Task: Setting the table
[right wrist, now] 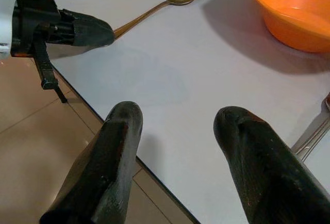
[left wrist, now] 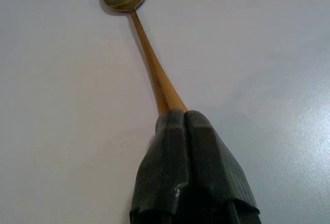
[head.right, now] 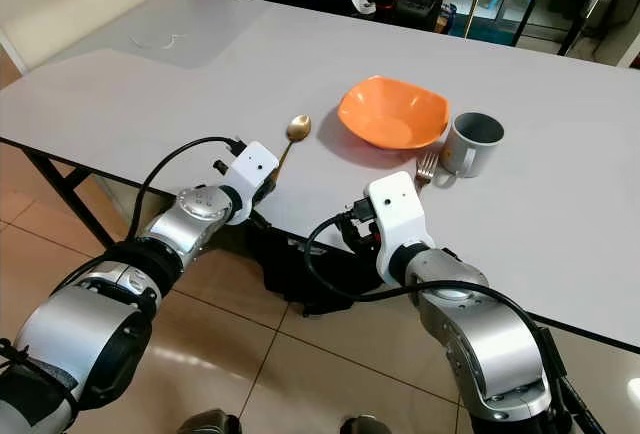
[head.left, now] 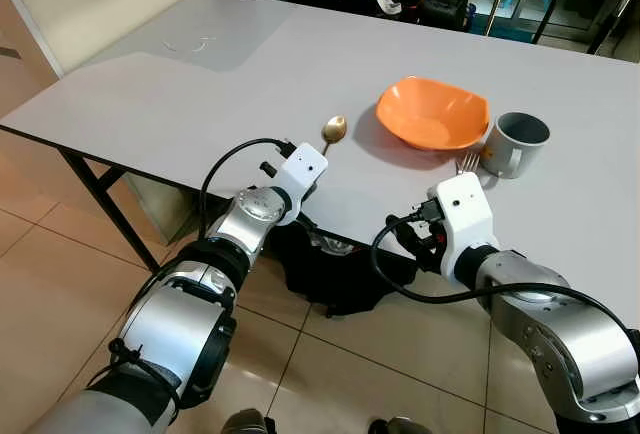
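Gold spoon pinched by left gripper; right gripper agape

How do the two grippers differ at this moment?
The left gripper is shut on the spoon handle; the right gripper is open and holds nothing. The left is at the table's near edge, well to the left of the bowl; the right hovers at the table's near edge, by the fork. Both have black fingers.

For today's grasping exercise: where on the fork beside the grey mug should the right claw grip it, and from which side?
Grip the fork by its handle, coming from the table's near edge. It lies flat, tines pointing away, between the orange bowl and grey mug. The open right claw is already at that edge.
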Tool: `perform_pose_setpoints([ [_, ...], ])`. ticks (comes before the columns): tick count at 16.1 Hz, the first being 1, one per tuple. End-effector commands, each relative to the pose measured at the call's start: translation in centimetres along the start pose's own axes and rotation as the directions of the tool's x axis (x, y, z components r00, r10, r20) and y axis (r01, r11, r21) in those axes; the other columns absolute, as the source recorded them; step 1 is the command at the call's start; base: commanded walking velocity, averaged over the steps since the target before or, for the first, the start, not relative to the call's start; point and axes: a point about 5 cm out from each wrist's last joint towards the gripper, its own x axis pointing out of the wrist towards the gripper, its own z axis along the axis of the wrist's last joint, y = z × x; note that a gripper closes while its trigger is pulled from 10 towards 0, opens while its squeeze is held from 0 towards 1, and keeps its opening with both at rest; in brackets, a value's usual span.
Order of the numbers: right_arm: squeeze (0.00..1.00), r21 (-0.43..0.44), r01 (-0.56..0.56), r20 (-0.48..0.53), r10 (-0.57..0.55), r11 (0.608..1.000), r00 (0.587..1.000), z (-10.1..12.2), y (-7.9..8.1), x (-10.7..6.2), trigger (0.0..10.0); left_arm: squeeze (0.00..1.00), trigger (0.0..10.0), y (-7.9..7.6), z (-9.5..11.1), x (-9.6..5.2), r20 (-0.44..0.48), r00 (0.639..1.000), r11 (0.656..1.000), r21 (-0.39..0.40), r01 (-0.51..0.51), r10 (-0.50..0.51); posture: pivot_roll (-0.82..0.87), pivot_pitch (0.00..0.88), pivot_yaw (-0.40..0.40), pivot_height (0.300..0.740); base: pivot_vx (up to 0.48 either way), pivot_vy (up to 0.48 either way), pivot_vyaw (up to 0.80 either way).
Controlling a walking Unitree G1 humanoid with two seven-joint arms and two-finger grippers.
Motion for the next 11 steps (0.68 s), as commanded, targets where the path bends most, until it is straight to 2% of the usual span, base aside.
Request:
perform_pose_setpoints([
  [1, 0.00, -0.026, -0.009, 0.016, 0.009, 1.000, 1.000, 0.5, 0.1, -0.2, 10.0, 0.00, 10.0, -0.3, -1.1, -0.1, -0.057, 0.998, 0.999, 0.022, 0.030, -0.028, -0.06, 0.052, 0.003, 0.740, 0.000, 0.000, 0.00],
  [7, 0.00, -0.020, -0.010, 0.018, 0.011, 1.000, 1.000, 0.5, 0.2, -0.2, 10.0, 0.00, 10.0, 1.4, -2.9, -1.1, -0.113, 0.994, 0.998, 0.069, 0.015, -0.007, -0.04, 0.049, 0.007, 0.740, 0.000, 0.000, 0.00],
  [11, 0.00, -0.022, -0.014, 0.017, 0.014, 1.000, 1.000, 0.5, 0.2, -0.1, 10.0, 0.00, 10.0, 1.4, -3.0, -1.4, -0.109, 0.994, 0.998, 0.066, 0.018, -0.011, -0.04, 0.045, 0.004, 0.740, 0.000, 0.000, 0.00],
])
